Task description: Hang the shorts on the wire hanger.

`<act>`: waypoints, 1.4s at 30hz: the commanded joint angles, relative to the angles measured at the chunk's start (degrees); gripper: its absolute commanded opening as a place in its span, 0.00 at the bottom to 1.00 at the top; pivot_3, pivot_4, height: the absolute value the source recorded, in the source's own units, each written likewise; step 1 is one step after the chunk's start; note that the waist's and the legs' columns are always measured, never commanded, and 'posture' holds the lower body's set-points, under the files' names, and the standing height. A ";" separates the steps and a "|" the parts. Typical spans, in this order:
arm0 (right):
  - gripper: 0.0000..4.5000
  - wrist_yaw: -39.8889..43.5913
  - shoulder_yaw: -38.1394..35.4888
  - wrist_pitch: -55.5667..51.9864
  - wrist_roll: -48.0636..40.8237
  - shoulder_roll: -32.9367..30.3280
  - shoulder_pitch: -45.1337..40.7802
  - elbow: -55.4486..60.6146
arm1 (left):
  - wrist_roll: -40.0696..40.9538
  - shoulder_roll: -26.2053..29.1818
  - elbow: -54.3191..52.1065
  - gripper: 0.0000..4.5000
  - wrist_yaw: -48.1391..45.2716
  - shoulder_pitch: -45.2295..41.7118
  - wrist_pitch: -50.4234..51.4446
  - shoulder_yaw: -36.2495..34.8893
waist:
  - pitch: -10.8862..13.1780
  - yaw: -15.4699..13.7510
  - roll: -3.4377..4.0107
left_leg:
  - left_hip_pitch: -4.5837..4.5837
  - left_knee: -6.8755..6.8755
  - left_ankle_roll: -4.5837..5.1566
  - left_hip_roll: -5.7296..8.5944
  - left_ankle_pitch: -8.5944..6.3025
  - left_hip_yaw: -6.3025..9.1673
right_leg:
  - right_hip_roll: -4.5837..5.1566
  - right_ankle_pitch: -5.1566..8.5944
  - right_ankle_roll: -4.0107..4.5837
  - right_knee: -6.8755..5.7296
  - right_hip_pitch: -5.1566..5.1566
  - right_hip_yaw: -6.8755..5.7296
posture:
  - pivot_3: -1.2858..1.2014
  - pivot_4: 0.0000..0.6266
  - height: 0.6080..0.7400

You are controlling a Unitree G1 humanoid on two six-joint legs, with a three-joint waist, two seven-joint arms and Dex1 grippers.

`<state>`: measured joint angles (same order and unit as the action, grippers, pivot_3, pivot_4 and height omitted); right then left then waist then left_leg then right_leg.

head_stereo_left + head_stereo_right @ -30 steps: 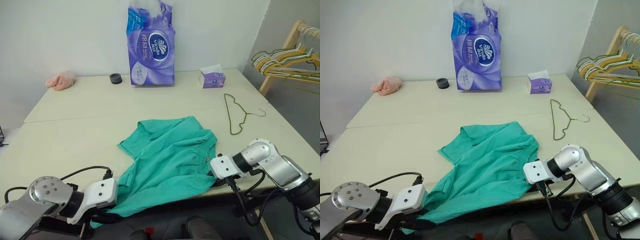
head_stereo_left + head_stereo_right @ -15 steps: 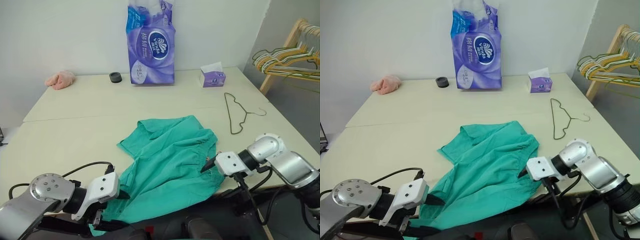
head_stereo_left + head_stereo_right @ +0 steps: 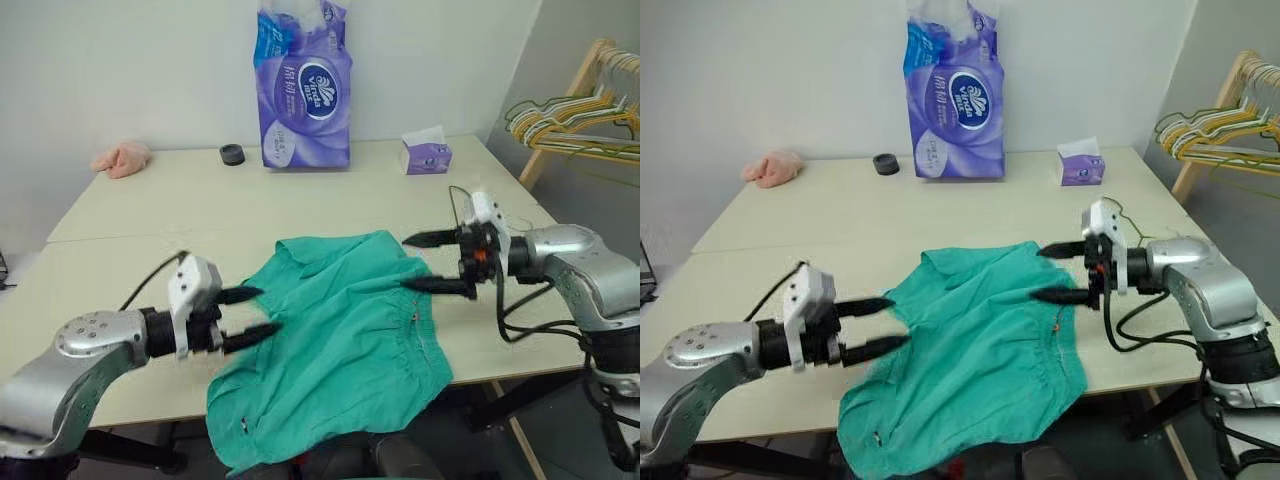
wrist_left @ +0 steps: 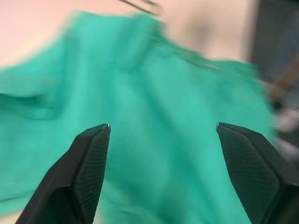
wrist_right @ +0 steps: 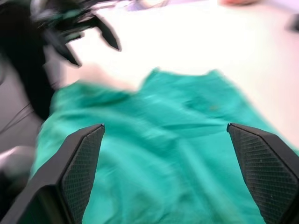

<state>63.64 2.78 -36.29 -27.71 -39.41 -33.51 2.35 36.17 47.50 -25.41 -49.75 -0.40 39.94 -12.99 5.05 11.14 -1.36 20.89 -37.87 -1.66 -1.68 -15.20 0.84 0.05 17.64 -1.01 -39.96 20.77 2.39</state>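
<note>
Left eye view: teal shorts [image 3: 340, 340] lie spread on the table [image 3: 130, 210], hem over its near edge, flanked by left gripper [image 3: 250, 315] and right gripper [image 3: 435, 262] — both released, empty — wire hanger [image 3: 462, 205] beyond, likely awaiting pickup.

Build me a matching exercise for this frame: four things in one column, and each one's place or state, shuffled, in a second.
Things:
1. shorts
2. wire hanger
3. left claw
4. tissue box

Places or states:
A. open, empty, at the cloth's left edge
B. far right on the table, near the wall
C. spread flat, draping over the table's front edge
D. on the table, behind the right claw

Pairs: 1-C, 2-D, 3-A, 4-B
</note>
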 commanded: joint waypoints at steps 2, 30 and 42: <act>1.00 -16.96 -3.74 5.65 8.69 4.19 -3.60 -9.48 | -2.35 -2.47 2.71 0.99 5.25 -5.97 -1.51 -0.22 | -0.01 -0.04 0.01 | 0.19 0.00 0.00 0.07 0.00 -0.08 | 0.00 -0.01 -0.02 0.01 0.20 0.08 | 0.44 0.03 1.00; 0.91 -51.98 -8.63 18.09 25.02 12.60 -25.90 -77.47 | -1.00 7.61 7.06 1.00 -11.87 -16.88 -0.55 4.76 | -0.08 3.05 0.08 | 1.00 -0.05 -0.03 0.08 0.02 -0.25 | 0.00 -0.27 0.12 -0.01 0.94 0.15 | 0.44 0.02 1.00; 0.11 -50.71 -11.61 16.61 25.09 12.99 -24.36 -77.14 | -1.78 6.92 7.44 1.00 -10.64 -16.59 -1.11 4.08 | -0.24 2.95 -0.04 | 0.85 -0.10 -0.03 0.10 0.02 -0.16 | 0.01 -0.27 0.10 0.01 0.69 0.05 | 0.44 0.02 1.00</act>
<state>11.79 -9.38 -19.37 -3.60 -25.92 -58.60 -74.99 34.60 54.22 -17.55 -60.59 -16.30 39.62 -8.10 4.81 14.09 -1.40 21.75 -37.96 -1.69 -1.58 -15.18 0.69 0.06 17.37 -0.92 -39.96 21.46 2.43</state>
